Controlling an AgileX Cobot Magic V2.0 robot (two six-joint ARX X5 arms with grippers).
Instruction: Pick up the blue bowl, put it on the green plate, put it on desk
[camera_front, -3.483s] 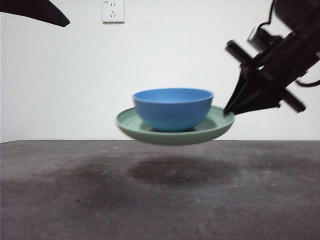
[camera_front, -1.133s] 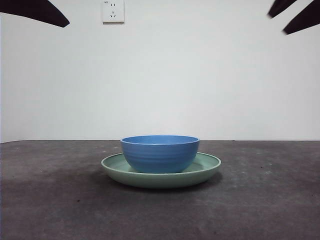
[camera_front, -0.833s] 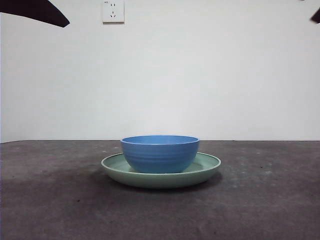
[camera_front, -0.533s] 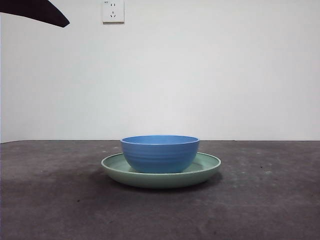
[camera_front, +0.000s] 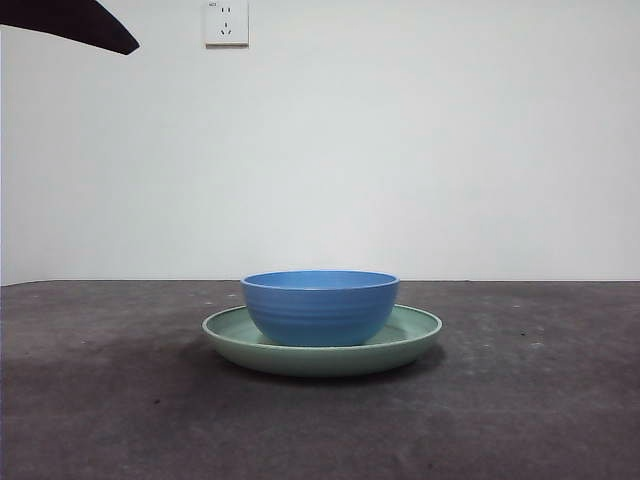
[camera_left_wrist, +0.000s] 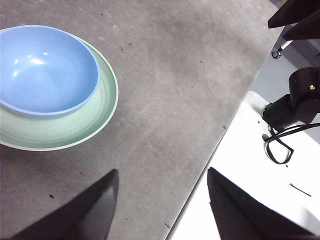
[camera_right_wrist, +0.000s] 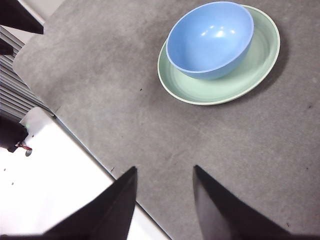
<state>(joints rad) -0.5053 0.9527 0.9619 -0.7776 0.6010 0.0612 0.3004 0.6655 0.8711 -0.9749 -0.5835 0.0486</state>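
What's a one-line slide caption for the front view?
Blue bowl sits in the green plate on the desk, both arms withdrawn.

Both your arms are pulled back and idle.
Your left gripper (camera_left_wrist: 161, 200) hangs with jaws spread apart, your right gripper (camera_right_wrist: 164, 197) likewise; the black tip (camera_front: 70, 22) at the front view's top corner is probably one arm.

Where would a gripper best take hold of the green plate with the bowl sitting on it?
By the plate's bare rim, probably from the side, low over the desk: the rim sticks out past the bowl all round, widest at one side.
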